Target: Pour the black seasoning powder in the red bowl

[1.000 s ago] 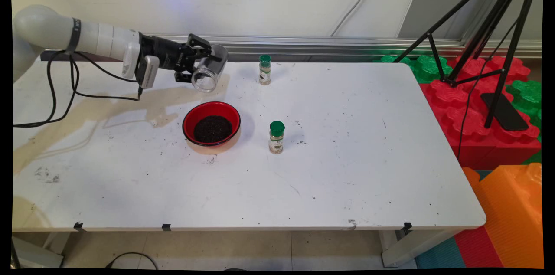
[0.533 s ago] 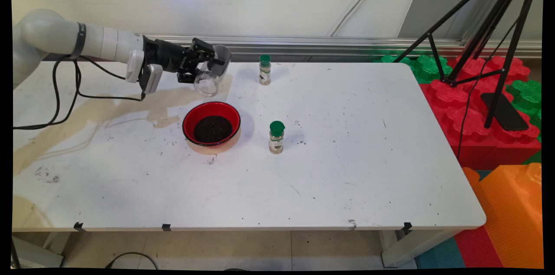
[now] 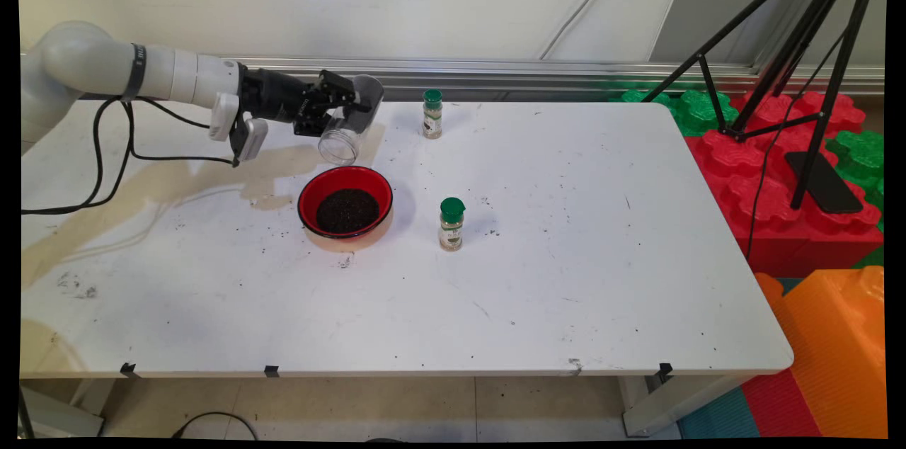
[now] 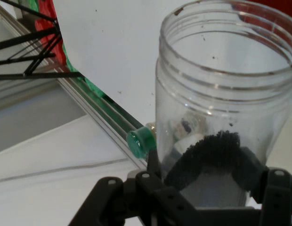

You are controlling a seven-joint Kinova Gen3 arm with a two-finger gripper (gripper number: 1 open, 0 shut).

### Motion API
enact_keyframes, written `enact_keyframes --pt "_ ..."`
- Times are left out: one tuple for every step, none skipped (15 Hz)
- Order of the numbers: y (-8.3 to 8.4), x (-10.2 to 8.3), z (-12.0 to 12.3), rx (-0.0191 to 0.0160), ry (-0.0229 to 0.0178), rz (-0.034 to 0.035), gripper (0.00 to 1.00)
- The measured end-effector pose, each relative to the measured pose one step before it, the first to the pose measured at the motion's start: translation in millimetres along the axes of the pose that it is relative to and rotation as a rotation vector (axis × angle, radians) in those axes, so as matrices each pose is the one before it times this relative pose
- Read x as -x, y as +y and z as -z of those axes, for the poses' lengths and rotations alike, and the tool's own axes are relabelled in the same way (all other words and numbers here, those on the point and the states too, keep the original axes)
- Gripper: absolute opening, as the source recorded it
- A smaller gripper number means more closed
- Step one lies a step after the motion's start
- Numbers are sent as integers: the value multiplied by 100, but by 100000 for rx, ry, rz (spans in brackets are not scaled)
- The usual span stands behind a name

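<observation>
My gripper (image 3: 338,111) is shut on a clear plastic jar (image 3: 348,122), held in the air and tipped with its open mouth down and toward the camera. The jar looks empty but for a few dark specks; in the hand view the clear jar (image 4: 221,108) fills the right side, with the gripper (image 4: 207,174) clamped around its lower part. Just below the mouth stands a red bowl (image 3: 308,192) holding dark grains. A green-capped spice bottle (image 3: 432,113) stands to the jar's right near the table's far edge, also seen as the spice bottle (image 4: 141,141) in the hand view.
A second green-capped spice bottle (image 3: 451,224) stands right of the bowl. Dark specks are scattered on the white table (image 3: 566,258). Black cables (image 3: 106,158) hang from the arm. A black tripod (image 3: 800,45) and red, green and orange blocks (image 3: 800,180) stand beyond the table's right edge.
The gripper with the jar has shifted a little to the right and the jar has tipped more steeply mouth-down. Bowl and bottles have not moved.
</observation>
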Motion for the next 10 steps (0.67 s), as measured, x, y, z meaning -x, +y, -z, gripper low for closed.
enact_keyframes --pt "-18 -28 -42 -113 -34 -1230 0" --pt "-23 -34 -62 -147 -62 -1873 0" --pt "-21 -21 -38 -114 -26 -1201 0" --pt "-44 -29 -49 -225 -109 -1894 0" --pt "-52 -31 -50 -218 -125 -2171 0" --pt "-75 -37 -53 -276 -103 -2174 0" --pt "-58 -48 -27 -228 -84 -1879 0" --pt "-45 -35 -17 -148 -1 -1249 0" --pt "-71 -58 -19 -260 -24 -1886 0" --pt "-98 -66 -10 -369 -67 -2159 0"
